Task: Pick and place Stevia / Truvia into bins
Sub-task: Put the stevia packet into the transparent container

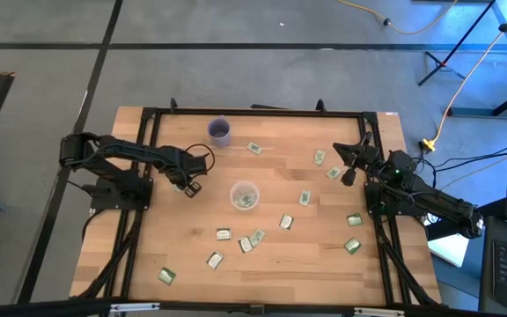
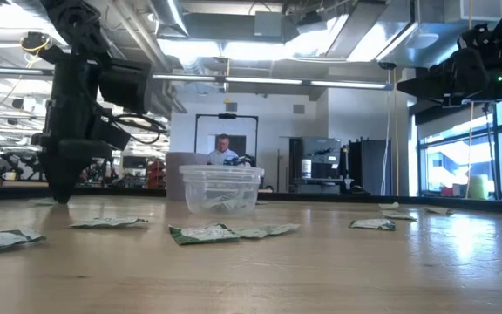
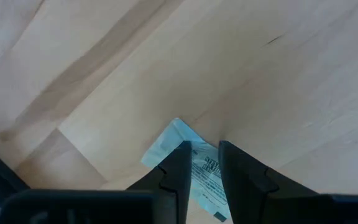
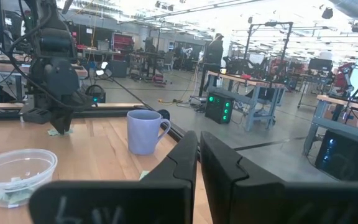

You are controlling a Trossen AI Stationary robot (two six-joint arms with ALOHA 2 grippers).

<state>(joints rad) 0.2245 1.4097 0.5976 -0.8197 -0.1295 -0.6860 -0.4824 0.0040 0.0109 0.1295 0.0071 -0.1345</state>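
Green-and-white sachets lie scattered flat on the wooden table, for example in the middle (image 1: 224,234) and toward the near edge (image 1: 166,276). The clear cup (image 1: 244,195) stands at the table's middle with a few sachets inside; it also shows in the low view (image 2: 221,187). My left gripper (image 1: 189,187) is down at the table left of the cup, part open around one sachet (image 3: 173,138). My right gripper (image 1: 349,170) is shut and empty, raised over the table's far right. My left gripper has the sachet between its two open fingers (image 3: 178,163), coming from above and pointing down. The sachet's free end (image 3: 170,135) sticks out past the fingertips. The fingertips are at table height (image 2: 59,196); whether the sachet is off the wood I cannot tell.
A purple mug (image 1: 220,131) stands at the far edge, left of centre. More sachets lie on the right half (image 1: 352,246) and at the far side (image 1: 254,148). A black frame runs round the table. A person shows in the room behind (image 2: 223,148).
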